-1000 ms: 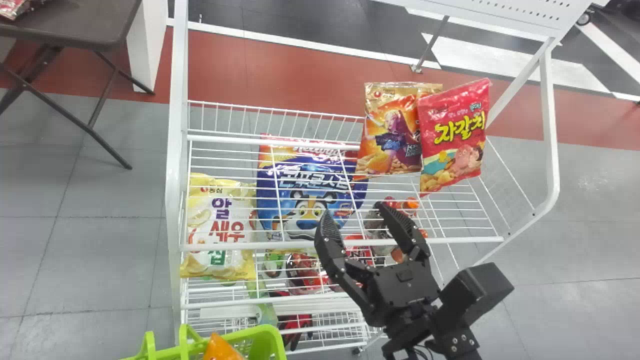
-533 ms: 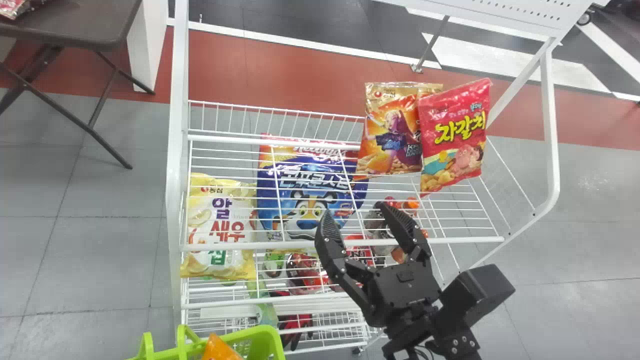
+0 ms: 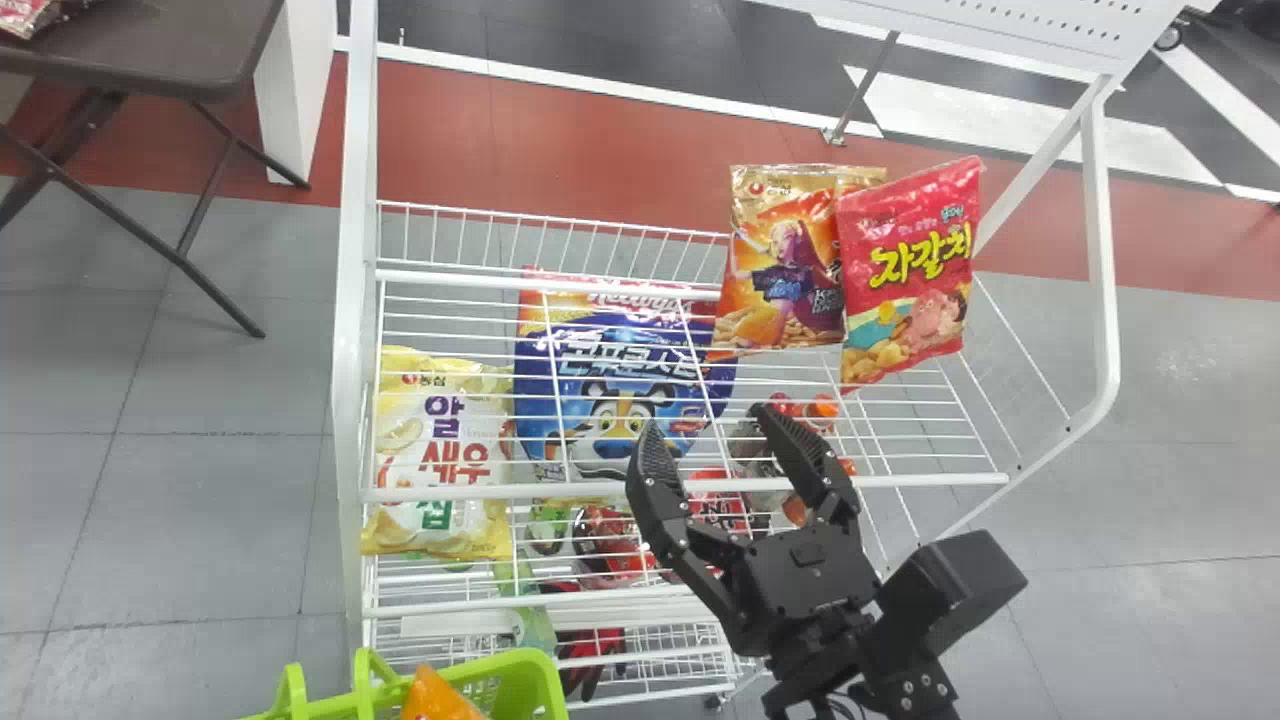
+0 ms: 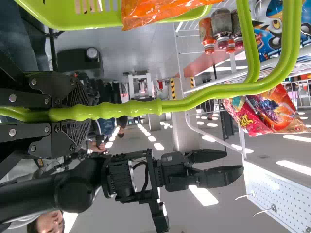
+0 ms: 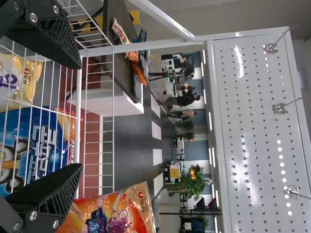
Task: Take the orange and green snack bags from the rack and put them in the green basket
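Note:
The right gripper (image 3: 708, 425) stands open over the rack's front part in the head view, nearer the front than the orange snack bag (image 3: 785, 260), which stands upright beside a red bag. In the right wrist view, the right gripper (image 5: 80, 115) has nothing between its fingers, and the orange bag (image 5: 114, 213) is past the lower finger. Green packaging (image 3: 548, 528) shows through the wires lower down. The left gripper (image 4: 77, 114) is shut on the handle of the green basket (image 4: 97, 19). Orange packaging (image 3: 435, 697) lies inside the basket (image 3: 540, 680).
The white wire rack (image 3: 690, 490) also holds a yellow-white bag (image 3: 440, 460), a blue bag (image 3: 610, 400) and the red bag (image 3: 905, 270). Its side posts rise at left and right, with a perforated panel (image 5: 257, 126) at the back. A dark table (image 3: 150, 45) stands at far left.
The basket with its orange packaging has shifted very slightly left in the head view. The right gripper has stayed almost in place, still open; the bags on the rack have not moved.

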